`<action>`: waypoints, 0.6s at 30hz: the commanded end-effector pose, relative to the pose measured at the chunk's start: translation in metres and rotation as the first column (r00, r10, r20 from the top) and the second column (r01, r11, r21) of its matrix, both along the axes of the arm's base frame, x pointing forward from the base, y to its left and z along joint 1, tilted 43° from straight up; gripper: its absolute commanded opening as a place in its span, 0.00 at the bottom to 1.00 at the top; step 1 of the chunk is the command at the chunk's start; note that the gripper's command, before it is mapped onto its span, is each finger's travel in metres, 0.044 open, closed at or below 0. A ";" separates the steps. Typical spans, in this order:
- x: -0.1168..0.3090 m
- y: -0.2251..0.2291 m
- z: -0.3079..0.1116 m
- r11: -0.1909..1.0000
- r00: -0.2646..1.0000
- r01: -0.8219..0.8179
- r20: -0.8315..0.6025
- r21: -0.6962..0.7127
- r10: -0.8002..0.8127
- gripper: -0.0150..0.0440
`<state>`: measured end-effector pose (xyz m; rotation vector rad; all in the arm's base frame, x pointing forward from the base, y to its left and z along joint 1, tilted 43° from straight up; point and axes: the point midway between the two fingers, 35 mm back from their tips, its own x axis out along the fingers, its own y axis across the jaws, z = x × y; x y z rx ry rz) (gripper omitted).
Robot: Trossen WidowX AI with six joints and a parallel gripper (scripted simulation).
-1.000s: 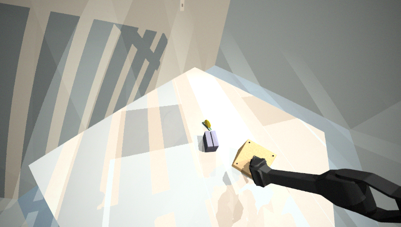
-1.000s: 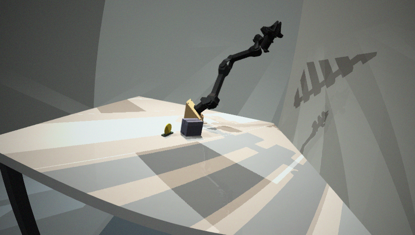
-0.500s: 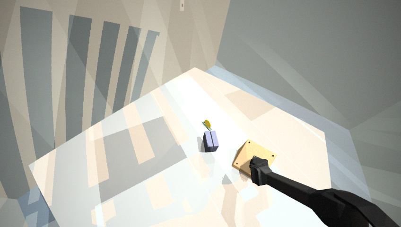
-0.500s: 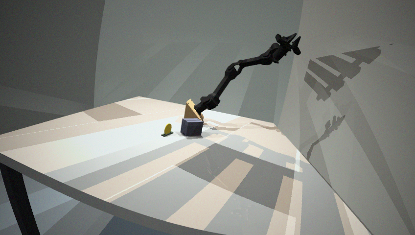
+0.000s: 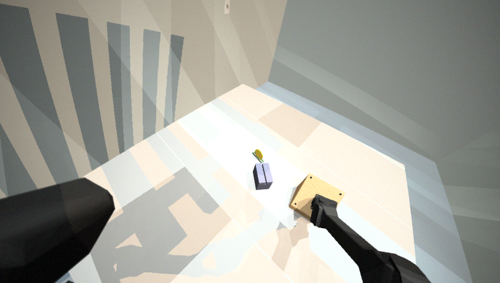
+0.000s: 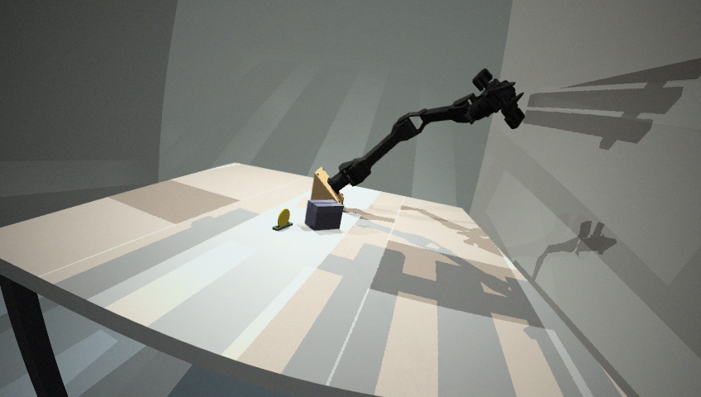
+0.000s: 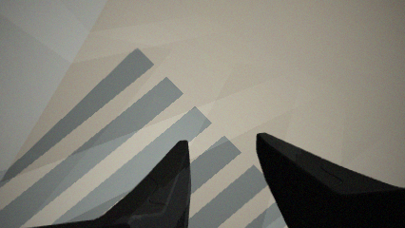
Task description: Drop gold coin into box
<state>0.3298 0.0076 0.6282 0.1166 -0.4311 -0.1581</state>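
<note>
The gold coin (image 5: 259, 154) (image 6: 283, 217) stands on its edge in the dark-green holder (image 5: 261, 161) (image 6: 282, 227). The closed grey box (image 5: 259, 171) (image 6: 322, 216) stands close beside the holder, with the narrow slot running along its lid. My gripper (image 7: 221, 144) is partly open and empty, with a gap between its fingertips in the wrist view. In the exterior view it is at the raised outer end of the arm, high above the table and far from the coin. Its fingers are not clear in the top view. The wrist view shows only striped walls.
A yellow wedge-shaped base (image 5: 321, 187) (image 6: 320, 188) carries the arm and stands near the box. The black arm stretches up and away from the base. A dark arm part (image 5: 52, 217) fills the lower left of the top view. Shadows cross the table (image 5: 368, 168) (image 6: 147, 246).
</note>
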 end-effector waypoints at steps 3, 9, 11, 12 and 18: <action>0.065 -0.018 -0.069 0.996 0.971 0.015 -0.235 -0.083 -0.034 0.53; 0.118 -0.050 -0.158 0.993 0.871 -0.017 -0.489 -0.113 -0.041 0.53; 0.131 -0.061 -0.188 0.993 0.820 -0.031 -0.571 -0.117 -0.042 0.53; 0.137 -0.066 -0.205 0.992 0.790 -0.039 -0.612 -0.116 -0.041 0.53; 0.155 -0.103 -0.303 0.994 0.576 -0.084 -0.817 -0.066 -0.006 0.53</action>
